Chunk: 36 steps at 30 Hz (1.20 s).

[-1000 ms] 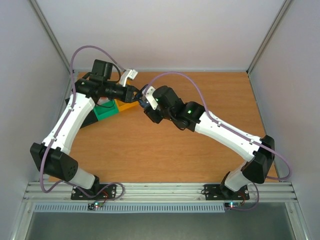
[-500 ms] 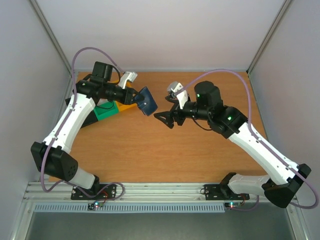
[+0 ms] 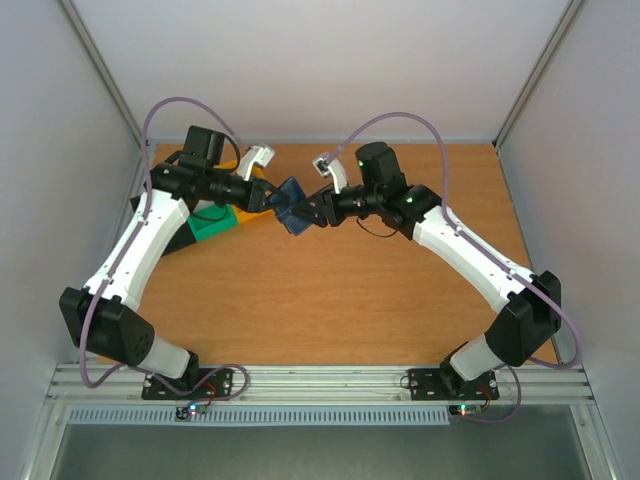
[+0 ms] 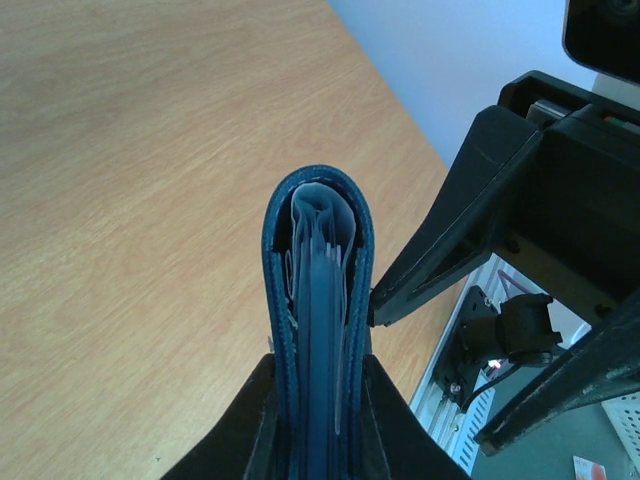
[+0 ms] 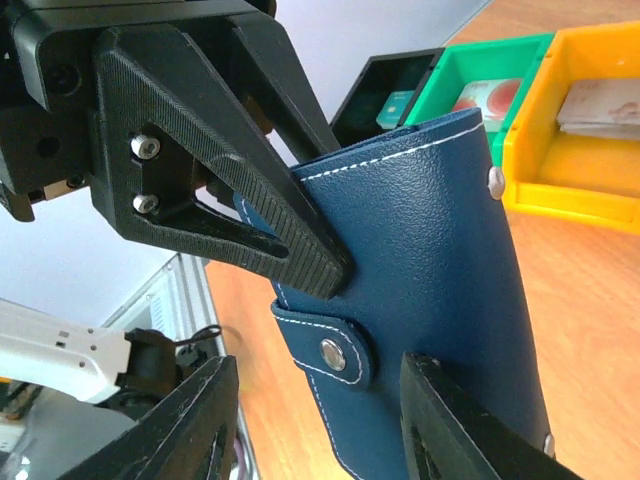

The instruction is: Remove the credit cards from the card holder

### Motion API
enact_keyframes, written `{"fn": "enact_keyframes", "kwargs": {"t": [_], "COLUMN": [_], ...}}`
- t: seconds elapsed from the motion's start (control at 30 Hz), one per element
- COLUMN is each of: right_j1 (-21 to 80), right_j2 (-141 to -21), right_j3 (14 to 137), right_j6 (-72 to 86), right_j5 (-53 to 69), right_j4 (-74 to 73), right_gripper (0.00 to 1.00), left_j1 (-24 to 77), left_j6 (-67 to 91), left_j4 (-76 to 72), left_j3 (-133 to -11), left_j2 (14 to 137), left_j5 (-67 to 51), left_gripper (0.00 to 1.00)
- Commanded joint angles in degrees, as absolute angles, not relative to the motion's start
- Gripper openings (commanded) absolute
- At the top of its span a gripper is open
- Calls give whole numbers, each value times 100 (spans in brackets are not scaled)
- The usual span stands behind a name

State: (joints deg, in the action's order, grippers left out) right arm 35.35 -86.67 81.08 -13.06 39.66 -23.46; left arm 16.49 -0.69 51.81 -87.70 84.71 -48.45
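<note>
My left gripper [image 3: 272,195] is shut on the card holder [image 3: 291,204], a navy-blue wallet held folded above the table. The left wrist view looks along its edge [image 4: 318,300], clamped between my black fingers [image 4: 258,400], with thin pale layers inside. My right gripper [image 3: 312,212] meets it from the right. In the right wrist view the holder [image 5: 440,250] fills the middle, and its snap tab lies between the right gripper [image 5: 318,362] jaws, which stand apart. Credit cards lie in the bins: one pale with red marks [image 5: 490,100], one teal [image 5: 398,100].
Three bins stand at the back left of the table, behind my left arm: black [image 3: 175,240], green [image 3: 212,222] and yellow [image 3: 255,212]. The yellow bin [image 5: 590,150] holds a pale card. The booth's walls close in the table on three sides.
My right arm swung out to the right with its jaws wide, then came back to the holder with them narrower. The left gripper kept hold of the holder and barely moved.
</note>
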Motion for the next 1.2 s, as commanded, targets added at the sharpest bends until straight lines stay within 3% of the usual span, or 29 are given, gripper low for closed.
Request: {"fn": "enact_keyframes", "kwargs": {"t": [0.0, 0.33, 0.5, 0.57, 0.8, 0.83, 0.97, 1.07, 1.17], "right_j1": [3572, 3766, 3957, 4037, 4877, 4934, 4957, 4897, 4585], "right_j2": [-8790, -9190, -9203, -9213, -9115, -9082, -8576, -7903, -7221], "right_j3": [8156, 8378, 8496, 8537, 8589, 8572, 8118, 7663, 7248], "right_j6": [-1044, -1292, -1432, -1486, -2388, -2517, -2787, -2918, -2682], "right_j5": [4481, 5006, 4828, 4452, 4766, 4891, 4325, 3787, 3629], "right_j4": [-2159, -2233, -2290, -2413, -2727, -2804, -2909, -3011, -2806], "right_gripper": [45, 35, 14, 2, 1, 3, 50, 64, 71], "left_j1": [1683, 1681, 1685, 1686, 1674, 1675, 1658, 1652, 1645], "left_j6": [-80, 112, 252, 342, 455, 430, 348, 210, -3], "left_j4": [4936, 4840, 4753, 4712, 4593, 4623, 4672, 4844, 5108], "left_j3": [-8758, -8776, -8751, -8737, -8785, -8815, -8897, -9035, -9201], "left_j2": [8308, 8385, 8422, 8456, 8525, 8533, 8489, 8464, 8452], "left_j5": [-5260, -5353, -5209, -5180, -4319, -4286, -4349, -4410, -4636], "left_gripper": [0, 0, 0, 0, 0, 0, 0, 0, 0]}}
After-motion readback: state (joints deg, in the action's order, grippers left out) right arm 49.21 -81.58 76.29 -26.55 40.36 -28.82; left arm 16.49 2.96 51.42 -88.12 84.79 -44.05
